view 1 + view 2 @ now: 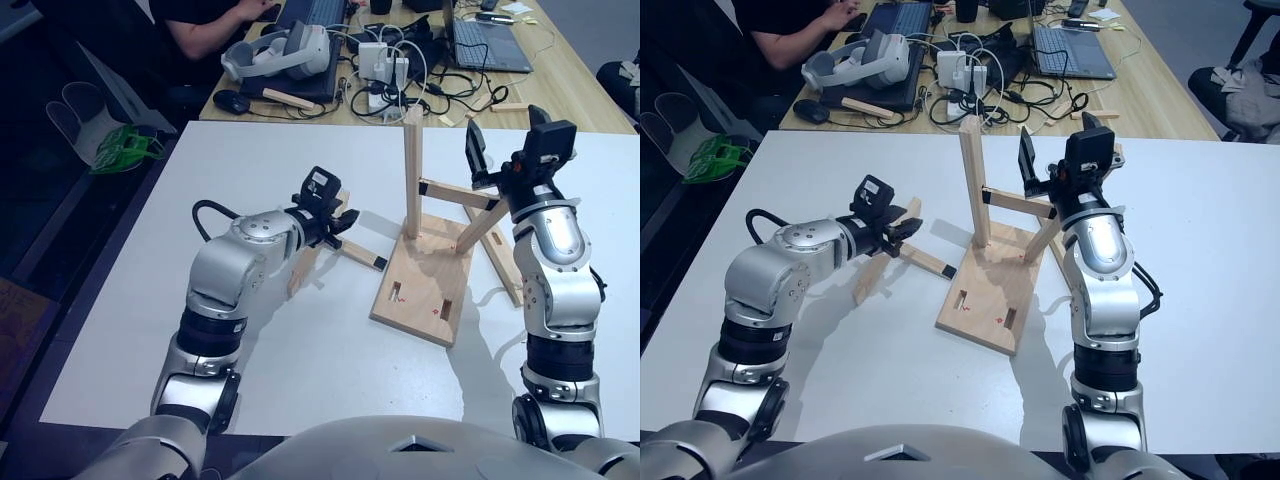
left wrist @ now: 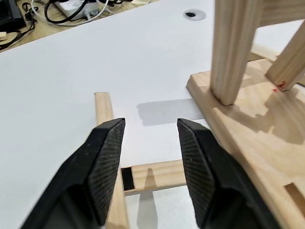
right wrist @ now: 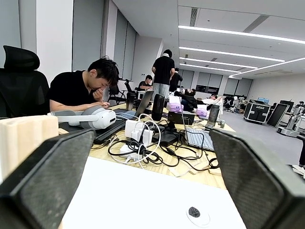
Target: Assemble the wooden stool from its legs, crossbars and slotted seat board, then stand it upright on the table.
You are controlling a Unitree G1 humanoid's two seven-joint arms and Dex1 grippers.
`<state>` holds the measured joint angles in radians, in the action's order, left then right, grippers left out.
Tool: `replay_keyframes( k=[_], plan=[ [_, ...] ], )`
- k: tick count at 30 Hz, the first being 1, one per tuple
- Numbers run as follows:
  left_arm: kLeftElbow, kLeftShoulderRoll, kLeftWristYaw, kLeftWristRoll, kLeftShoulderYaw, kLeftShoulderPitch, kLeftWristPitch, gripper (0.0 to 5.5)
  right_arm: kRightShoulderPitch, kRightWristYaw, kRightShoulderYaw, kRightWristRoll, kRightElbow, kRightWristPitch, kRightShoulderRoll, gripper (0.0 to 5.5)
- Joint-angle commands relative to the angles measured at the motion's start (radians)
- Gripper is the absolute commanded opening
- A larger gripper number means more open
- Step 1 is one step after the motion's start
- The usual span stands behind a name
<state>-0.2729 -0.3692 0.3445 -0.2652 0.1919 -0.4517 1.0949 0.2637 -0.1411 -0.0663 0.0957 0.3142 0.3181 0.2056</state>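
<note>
Slotted seat board (image 1: 425, 285), flat mid-way across the desk (image 1: 150, 330), two legs (image 1: 411, 180) upright in it; loose crossbar (image 2: 157, 174) beside it toward the left edge, beneath the open left tool (image 2: 148, 143), best lowered square astride the bar before closing; right tool (image 1: 507, 135) open, empty, raised nearer the far edge
</note>
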Motion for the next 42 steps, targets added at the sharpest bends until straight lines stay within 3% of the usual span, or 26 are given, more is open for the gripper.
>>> replay_keyframes(
  k=[1,7,9,18,31,39,42],
  plan=[
    [0.187,-0.080,0.069,0.112,0.121,-0.133,-0.131,2.69,0.003,0.011,-0.009,0.002,-0.010,0.005,-0.009,4.44],
    [0.556,-0.018,0.205,0.195,0.228,-0.277,-0.300,3.44,-0.010,0.040,-0.007,-0.012,-0.014,-0.022,-0.026,4.44],
    [0.672,0.016,0.250,0.197,0.231,-0.326,-0.322,3.44,-0.020,0.049,-0.008,-0.016,-0.015,-0.031,-0.031,4.44],
    [1.029,0.116,0.326,0.239,0.199,-0.440,-0.397,4.68,-0.035,0.077,0.008,-0.053,-0.025,-0.081,-0.052,4.44],
    [1.369,0.207,0.111,0.245,-0.021,-0.596,-0.560,4.68,-0.033,0.090,0.012,-0.063,-0.036,-0.090,-0.075,4.44],
    [1.510,0.248,0.154,0.296,-0.030,-0.625,-0.548,4.68,-0.032,0.092,0.013,-0.069,-0.038,-0.094,-0.079,4.44],
    [1.538,0.250,0.140,0.311,-0.040,-0.628,-0.561,4.21,-0.027,0.097,0.016,-0.071,-0.044,-0.096,-0.085,4.44]
  ],
)
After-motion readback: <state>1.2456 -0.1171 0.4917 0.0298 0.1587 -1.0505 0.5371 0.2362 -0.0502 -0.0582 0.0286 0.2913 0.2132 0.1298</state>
